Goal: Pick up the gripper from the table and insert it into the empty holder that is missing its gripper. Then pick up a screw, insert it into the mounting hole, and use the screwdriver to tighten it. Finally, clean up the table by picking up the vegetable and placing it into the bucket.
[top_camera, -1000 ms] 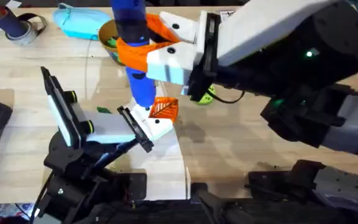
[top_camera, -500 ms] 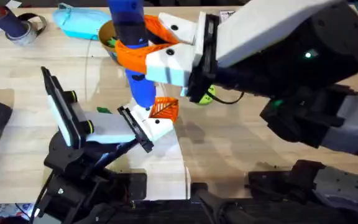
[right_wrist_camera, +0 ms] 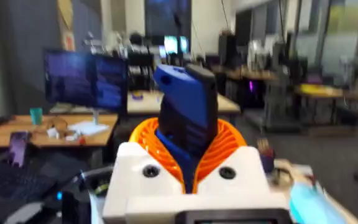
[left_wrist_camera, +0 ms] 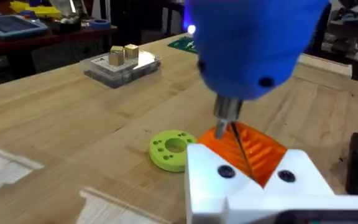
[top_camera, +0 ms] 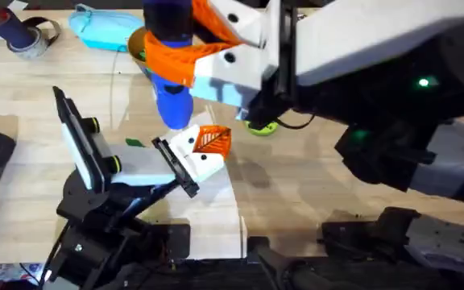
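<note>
My right gripper is shut on the blue screwdriver, holding it upright above the table. The screwdriver's bit hangs just over the orange lattice gripper. That gripper sits in the white holder on my left arm. Two dark screw heads show in its white base. The tan bucket stands behind the screwdriver with something green inside. A small green piece lies beside the holder.
A lime-green disc lies right of the holder. The black-and-white upright plate with yellow-green knobs stands at its left. A light-blue tray and a tape roll are at the far left.
My right gripper has lifted the screwdriver up and slightly back; its tip has risen off the holder and orange gripper. The holder has not moved.
</note>
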You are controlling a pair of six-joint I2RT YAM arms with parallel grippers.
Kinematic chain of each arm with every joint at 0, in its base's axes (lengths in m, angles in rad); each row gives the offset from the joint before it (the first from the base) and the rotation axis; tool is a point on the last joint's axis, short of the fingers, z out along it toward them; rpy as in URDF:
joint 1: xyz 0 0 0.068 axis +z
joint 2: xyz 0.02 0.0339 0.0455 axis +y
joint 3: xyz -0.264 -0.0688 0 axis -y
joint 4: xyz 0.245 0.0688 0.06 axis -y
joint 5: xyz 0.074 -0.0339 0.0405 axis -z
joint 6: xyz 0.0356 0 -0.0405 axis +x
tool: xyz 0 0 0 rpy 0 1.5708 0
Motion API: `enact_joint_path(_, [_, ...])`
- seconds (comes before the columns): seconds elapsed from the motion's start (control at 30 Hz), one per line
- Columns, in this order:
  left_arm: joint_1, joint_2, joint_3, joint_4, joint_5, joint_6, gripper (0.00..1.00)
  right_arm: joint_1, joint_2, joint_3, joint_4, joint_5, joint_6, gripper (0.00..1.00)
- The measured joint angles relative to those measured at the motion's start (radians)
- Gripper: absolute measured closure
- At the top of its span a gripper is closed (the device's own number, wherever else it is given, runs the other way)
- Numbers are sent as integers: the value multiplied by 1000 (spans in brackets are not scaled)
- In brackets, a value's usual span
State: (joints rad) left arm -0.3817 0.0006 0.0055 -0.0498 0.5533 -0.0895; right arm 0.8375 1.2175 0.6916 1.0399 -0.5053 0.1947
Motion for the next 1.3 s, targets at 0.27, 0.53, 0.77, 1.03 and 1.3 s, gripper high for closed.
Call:
enact_joint_path(0.27, [0, 0, 0, 0, 0, 0, 990, -10, -1, 0, 30, -23, 1, 955])
enact_joint_path(0.53, [0, 0, 0, 0, 0, 0, 990, -185, -1, 0, -136, -35, 4, 957])
enact_joint_path(0.77, [0, 0, 0, 0, 0, 0, 990, -374, -1, 0, -309, -23, 4, 956])
enact_joint_path(1.03, [0, 0, 0, 0, 0, 0, 990, -546, -1, 1, -756, -12, -216, 956])
enact_joint_path(1.3, [0, 0, 0, 0, 0, 0, 990, -641, 5, 1, -1096, 216, -710, 958])
